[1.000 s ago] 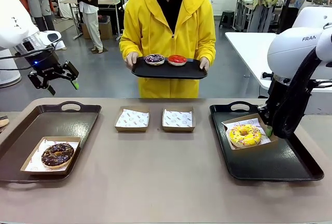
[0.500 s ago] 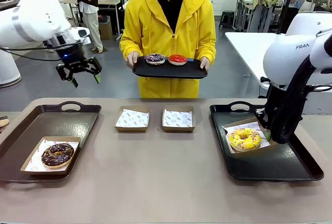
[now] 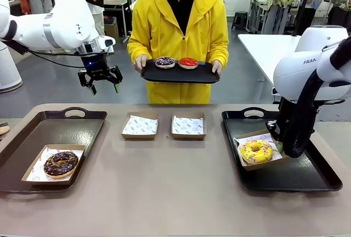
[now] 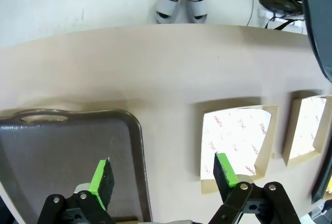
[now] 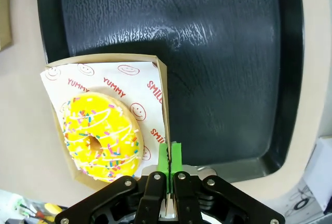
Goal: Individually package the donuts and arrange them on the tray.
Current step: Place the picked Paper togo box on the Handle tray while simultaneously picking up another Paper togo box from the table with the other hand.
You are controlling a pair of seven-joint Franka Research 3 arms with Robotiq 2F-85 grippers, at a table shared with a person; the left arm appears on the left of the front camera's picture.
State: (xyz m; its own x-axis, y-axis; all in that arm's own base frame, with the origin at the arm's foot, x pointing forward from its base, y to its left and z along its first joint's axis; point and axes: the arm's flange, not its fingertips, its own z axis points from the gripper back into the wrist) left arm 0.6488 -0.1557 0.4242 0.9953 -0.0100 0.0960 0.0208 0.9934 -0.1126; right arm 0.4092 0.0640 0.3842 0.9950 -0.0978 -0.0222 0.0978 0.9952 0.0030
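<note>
The yellow donut (image 3: 256, 151) (image 5: 101, 136) lies in a paper-lined cardboard box (image 5: 162, 86) held just above the right black tray (image 3: 307, 176) (image 5: 207, 42). My right gripper (image 3: 280, 146) (image 5: 169, 154) is shut on that box's side wall. The chocolate donut (image 3: 60, 163) sits boxed on the left tray (image 3: 55, 127) (image 4: 62, 146). A person in yellow holds a third tray (image 3: 176, 73) carrying the purple donut (image 3: 164, 62) and the red donut (image 3: 188, 62). My left gripper (image 3: 100, 80) (image 4: 163, 175) hangs open in the air, high over the table's far left, holding nothing.
Two empty lined boxes (image 3: 139, 125) (image 3: 188, 127) stand side by side in the table's middle; the left wrist view has them as the nearer box (image 4: 236, 141) and the farther box (image 4: 308, 128). A white table (image 3: 263, 50) stands at the back right.
My left arm has swung right and toward the person's tray, gripper still open. The right gripper has lowered the yellow donut's box slightly toward its tray.
</note>
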